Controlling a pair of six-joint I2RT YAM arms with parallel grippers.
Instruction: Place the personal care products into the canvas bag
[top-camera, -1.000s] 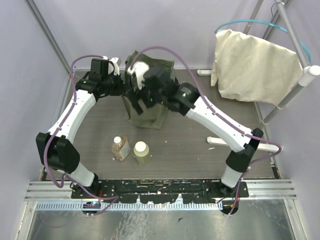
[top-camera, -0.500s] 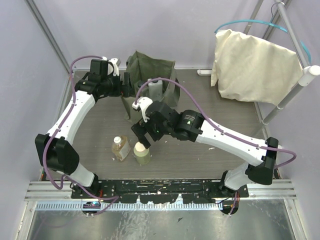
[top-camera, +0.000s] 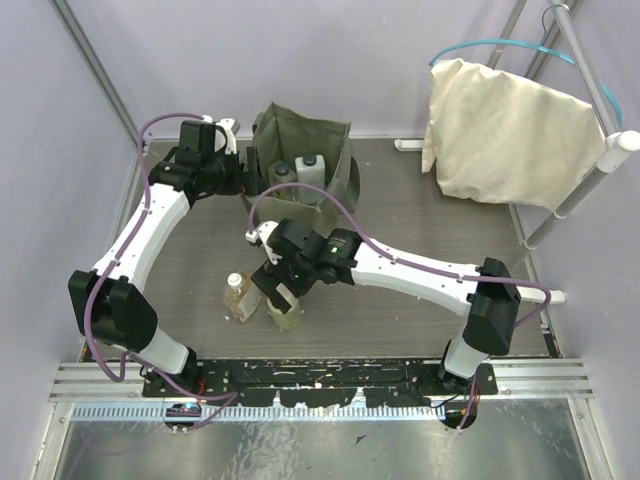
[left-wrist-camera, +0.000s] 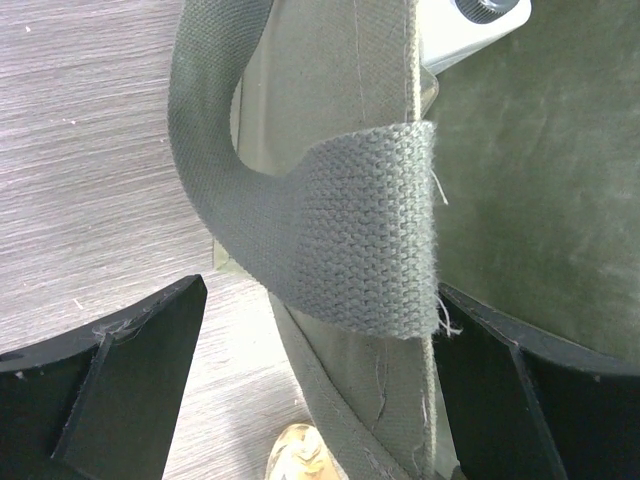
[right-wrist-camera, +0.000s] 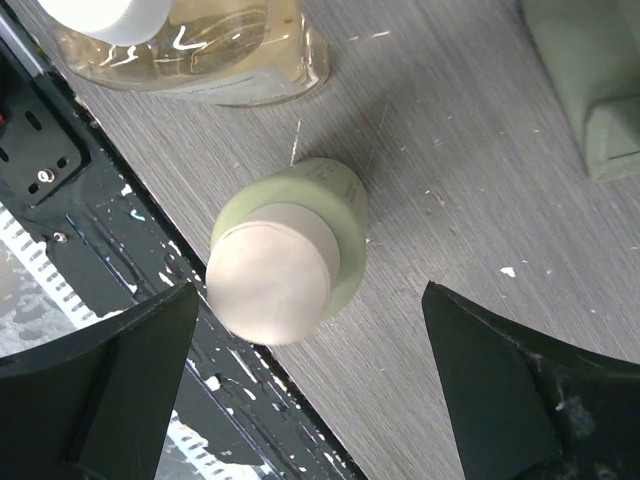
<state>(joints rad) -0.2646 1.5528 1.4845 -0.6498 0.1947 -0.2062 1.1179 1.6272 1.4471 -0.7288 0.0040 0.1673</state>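
Note:
The olive canvas bag (top-camera: 335, 150) stands upright at the back centre. Inside it are the white bottle with dark cap (top-camera: 308, 168) and the clear bottle with dark cap (top-camera: 283, 172). My left gripper (top-camera: 252, 172) is open astride the bag's left wall; in the left wrist view its strap handle (left-wrist-camera: 340, 240) lies between the fingers of the gripper (left-wrist-camera: 320, 400). My right gripper (top-camera: 280, 288) is open just above the yellow-green bottle (top-camera: 286, 314), which stands between its fingers in the right wrist view (right-wrist-camera: 285, 250), nearer the left one. The amber bottle (top-camera: 238, 296) stands beside it (right-wrist-camera: 190, 50).
A cream cloth sack (top-camera: 510, 130) hangs on a white rack at the back right, whose foot (top-camera: 440, 282) lies on the table. A black rail (top-camera: 330, 375) runs along the near edge, close to the two bottles. Purple walls close the left and back.
My right gripper left the bag's mouth, came toward the near edge and dropped over the yellow-green bottle. The white bottle now sits in the bag. The left arm has held still.

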